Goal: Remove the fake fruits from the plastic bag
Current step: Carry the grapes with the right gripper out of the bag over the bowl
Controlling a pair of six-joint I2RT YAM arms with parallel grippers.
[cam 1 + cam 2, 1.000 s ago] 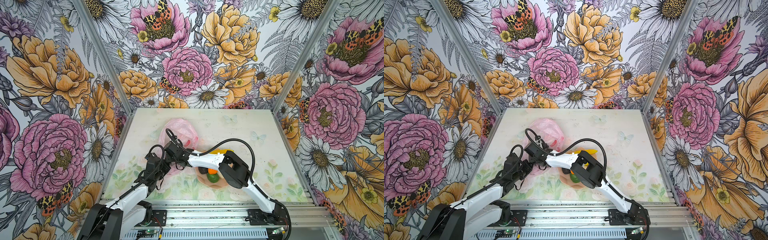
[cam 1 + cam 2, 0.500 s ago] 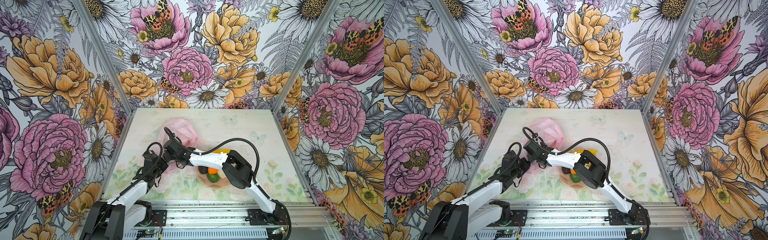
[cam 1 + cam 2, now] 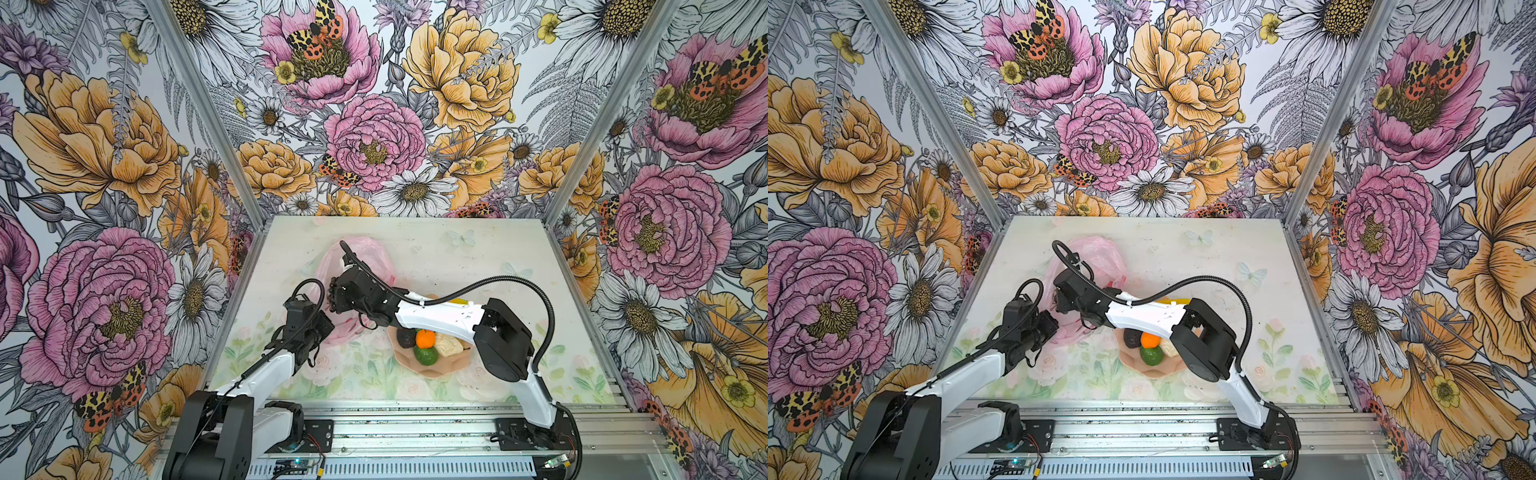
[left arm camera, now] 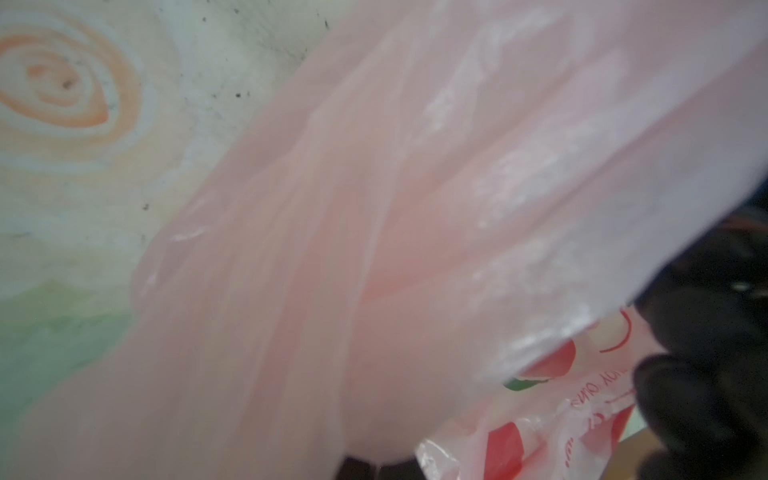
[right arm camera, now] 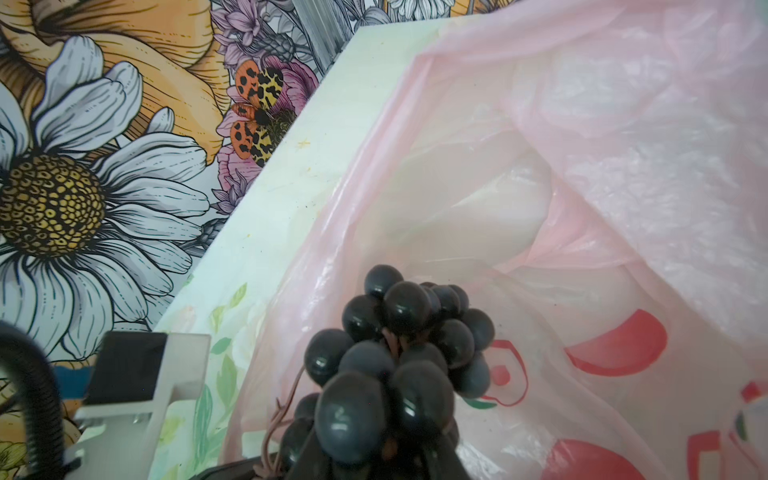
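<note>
The pink plastic bag (image 3: 365, 254) (image 3: 1097, 253) lies crumpled at the table's middle left. My right gripper (image 3: 338, 297) (image 3: 1061, 300) hovers over the bag's mouth, shut on the dark grape bunch (image 5: 395, 353) (image 3: 333, 296). In the right wrist view the bunch hangs just above the open bag (image 5: 561, 216). My left gripper (image 3: 320, 328) (image 3: 1047, 326) is shut on the bag's near edge (image 4: 374, 249). Other fake fruits sit in the peach bowl (image 3: 434, 370): an orange (image 3: 425, 338), a green fruit (image 3: 426, 355), a black oval (image 3: 405, 337) and a cream lumpy piece (image 3: 448, 345).
The bowl (image 3: 1156, 370) stands right of the bag, partly under my right forearm (image 3: 440, 318). A yellow fruit (image 3: 459, 300) peeks out behind that forearm. Flower-printed walls close the table on three sides, and a metal rail (image 3: 415, 419) runs along the front.
My right gripper's jaws have narrowed onto the grape bunch at the bag's mouth. My left gripper has shifted slightly left, keeping hold of the bag's edge.
</note>
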